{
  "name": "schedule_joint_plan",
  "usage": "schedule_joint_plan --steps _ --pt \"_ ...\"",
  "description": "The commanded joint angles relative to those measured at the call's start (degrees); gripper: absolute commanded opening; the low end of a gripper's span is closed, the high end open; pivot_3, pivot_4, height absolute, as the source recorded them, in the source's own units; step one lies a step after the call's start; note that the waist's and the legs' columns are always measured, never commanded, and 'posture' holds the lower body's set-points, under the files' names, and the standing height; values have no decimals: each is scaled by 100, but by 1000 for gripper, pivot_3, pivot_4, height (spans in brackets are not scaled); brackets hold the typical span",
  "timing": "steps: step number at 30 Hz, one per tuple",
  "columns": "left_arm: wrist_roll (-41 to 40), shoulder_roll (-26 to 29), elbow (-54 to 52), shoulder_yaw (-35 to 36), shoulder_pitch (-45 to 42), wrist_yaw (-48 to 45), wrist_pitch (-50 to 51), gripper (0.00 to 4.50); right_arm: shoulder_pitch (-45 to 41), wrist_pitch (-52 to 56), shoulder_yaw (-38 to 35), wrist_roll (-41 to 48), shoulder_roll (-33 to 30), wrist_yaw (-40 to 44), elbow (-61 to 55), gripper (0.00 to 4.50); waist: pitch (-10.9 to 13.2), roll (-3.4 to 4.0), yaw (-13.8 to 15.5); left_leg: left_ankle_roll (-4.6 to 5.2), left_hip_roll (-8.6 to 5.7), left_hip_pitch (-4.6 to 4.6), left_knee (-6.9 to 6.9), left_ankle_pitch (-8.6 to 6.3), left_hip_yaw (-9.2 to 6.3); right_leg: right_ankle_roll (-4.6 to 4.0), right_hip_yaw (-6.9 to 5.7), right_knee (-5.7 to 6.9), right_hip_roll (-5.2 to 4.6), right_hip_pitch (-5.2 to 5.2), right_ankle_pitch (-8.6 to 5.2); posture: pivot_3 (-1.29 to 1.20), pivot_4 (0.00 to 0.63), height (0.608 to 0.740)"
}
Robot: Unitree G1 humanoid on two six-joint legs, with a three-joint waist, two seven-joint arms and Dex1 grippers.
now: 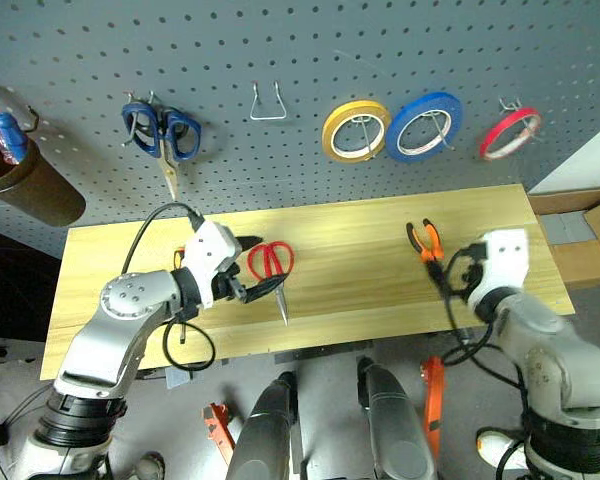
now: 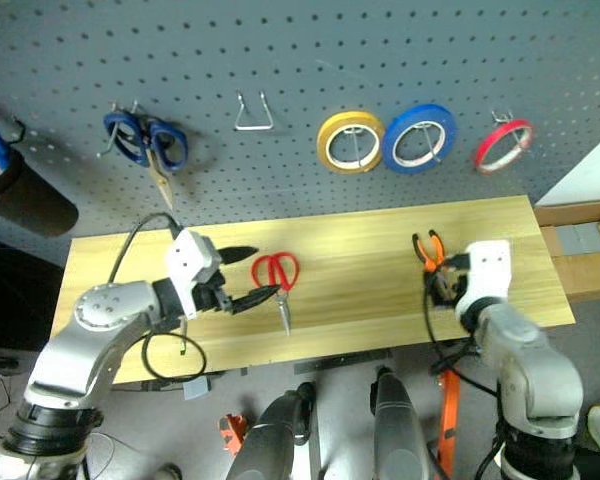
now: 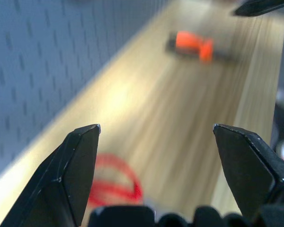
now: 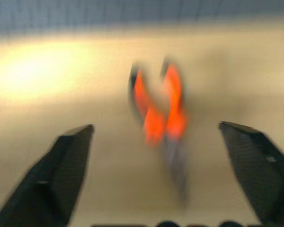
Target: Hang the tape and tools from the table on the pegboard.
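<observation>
Pliers and scissors wait on the counter

Both jaws stand released and empty. Right gripper (image 4: 156,175) faces the pliers (image 1: 426,240); left gripper (image 1: 257,268) is beside the scissors (image 1: 272,262). Red tape (image 1: 509,133) hangs on the pegboard (image 1: 310,50). Closing off-centre could push a tool along the counter (image 1: 360,290).

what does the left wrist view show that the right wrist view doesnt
Left wrist view: the red scissors' handles low between the open left gripper's fingers, and another black fingertip beyond the pliers. Right wrist view: the open right gripper with the pliers ahead between its fingers, handles toward the pegboard. Both share: the orange pliers, the wooden table and the grey pegboard.
</observation>
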Motion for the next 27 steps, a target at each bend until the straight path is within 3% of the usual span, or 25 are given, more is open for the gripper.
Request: schedule_joint_plan --steps 1,13,27 --pt "13 -9 9 42 -63 -101 -223 4104 -512 421 138 -91 6 -106 340 4494 0 0 9 3 1 0 3 2 0 4 2 -5 4 1 7 -128 413 740" --pt "15 -234 -151 -169 -249 -130 -60 4104 -2220 -1475 1043 -957 -376 367 3999 4494 -4 -7 6 -12 6 -31 1 19 41 13 26 -16 10 -43 26 -85 396 740" --pt "29 -242 -302 -132 -99 -29 -12 4104 -2890 -2342 1071 -1283 -446 847 5948 4494 -20 -32 10 -12 8 -36 17 20 50 13 32 -3 12 -50 36 -66 390 740"
